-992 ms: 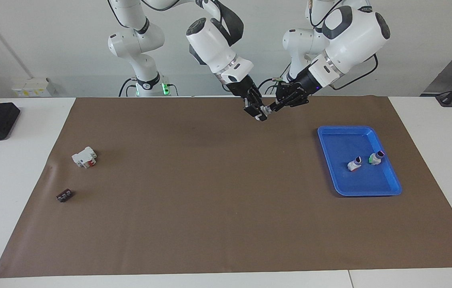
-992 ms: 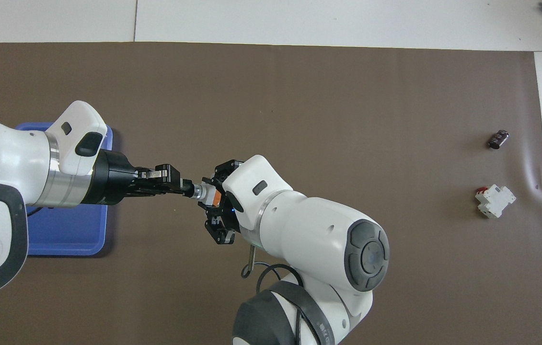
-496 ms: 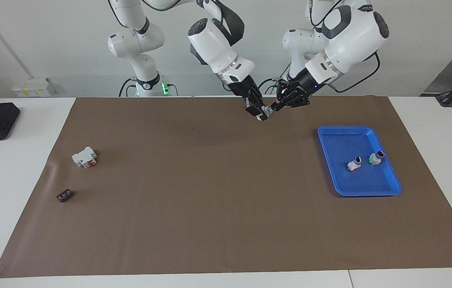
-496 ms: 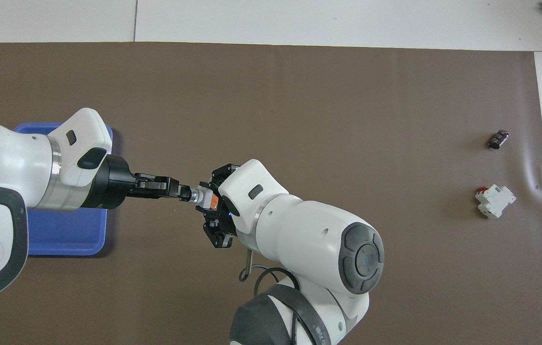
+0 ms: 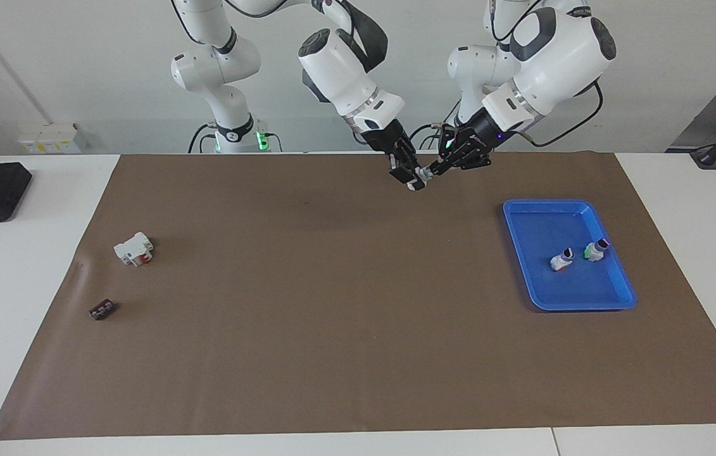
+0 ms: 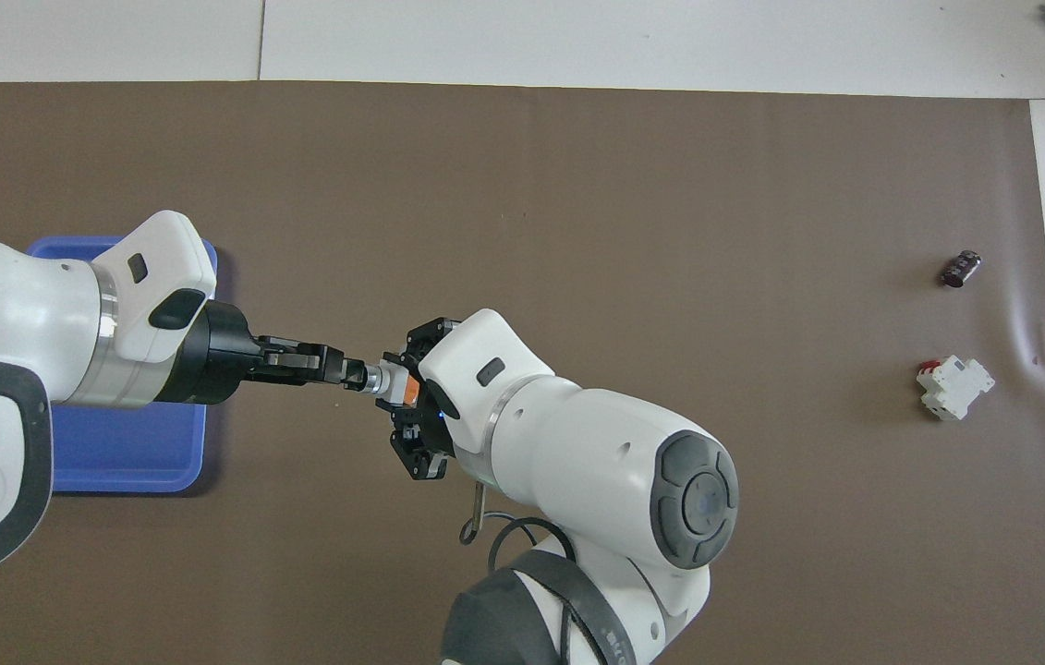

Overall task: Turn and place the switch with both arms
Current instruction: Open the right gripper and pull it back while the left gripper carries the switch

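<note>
We note a matte brown mat (image 5: 358, 354) over the white table (image 5: 16, 266), lightly creased at the right arm's end. Two glossy white jointed arms meet above the mat's middle. A shallow blue plastic tray (image 5: 611, 297), rounded at the corners, sits toward the left arm's end and holds two small switches, one with a red part (image 5: 562, 259), one with a green part (image 5: 596, 250). Toward the right arm's end lie a blocky white part with red (image 5: 134, 249) and, farther from the robots, a small dark component (image 5: 102, 310).

The switch (image 6: 394, 385), white with an orange section, hangs in the air between both grippers. The right gripper (image 6: 413, 406) pinches its blocky body. The left gripper (image 6: 348, 374) is closed on the silver-and-black round knob, which points toward the tray's end.
</note>
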You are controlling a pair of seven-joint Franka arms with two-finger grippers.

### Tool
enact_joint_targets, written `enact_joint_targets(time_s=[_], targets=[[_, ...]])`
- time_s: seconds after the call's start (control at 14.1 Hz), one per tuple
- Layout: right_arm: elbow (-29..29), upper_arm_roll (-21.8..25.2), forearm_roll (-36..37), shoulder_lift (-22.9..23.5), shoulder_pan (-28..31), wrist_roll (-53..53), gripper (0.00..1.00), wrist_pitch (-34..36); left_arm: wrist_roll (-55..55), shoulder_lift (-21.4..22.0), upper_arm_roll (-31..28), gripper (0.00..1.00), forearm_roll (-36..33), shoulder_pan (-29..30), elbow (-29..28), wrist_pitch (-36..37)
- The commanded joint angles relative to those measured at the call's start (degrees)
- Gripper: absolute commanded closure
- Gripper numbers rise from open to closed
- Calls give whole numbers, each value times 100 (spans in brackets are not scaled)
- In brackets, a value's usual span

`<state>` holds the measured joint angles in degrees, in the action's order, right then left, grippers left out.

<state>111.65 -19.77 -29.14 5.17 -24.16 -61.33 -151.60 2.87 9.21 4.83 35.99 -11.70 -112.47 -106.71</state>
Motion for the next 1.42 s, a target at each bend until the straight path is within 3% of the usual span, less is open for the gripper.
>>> enact_joint_targets(time_s=[0.0,0.07,0.43,0.64,0.78,1.06,1.35], targets=[[-3,26,84,-130,149,155,100,-63,170,151,-61,100,-584,282,-285,116],[-12,26,84,-130,158,426,2,-63,170,143,-61,100,-672,291,-285,98],[-12,26,84,-130,175,464,0,-63,170,134,-79,100,-848,414,-285,54],[-12,52,84,-165,315,455,0,7,152,125,-79,100,-1470,493,-293,-59],[-12,53,84,-165,596,455,0,156,170,107,-79,100,-2050,615,-320,-218],[-21,53,84,-218,1535,464,0,674,608,20,-79,100,-2499,1090,-442,-463],[-21,70,102,-209,2337,472,0,676,662,-506,-79,100,-3123,1468,-425,-1183]])
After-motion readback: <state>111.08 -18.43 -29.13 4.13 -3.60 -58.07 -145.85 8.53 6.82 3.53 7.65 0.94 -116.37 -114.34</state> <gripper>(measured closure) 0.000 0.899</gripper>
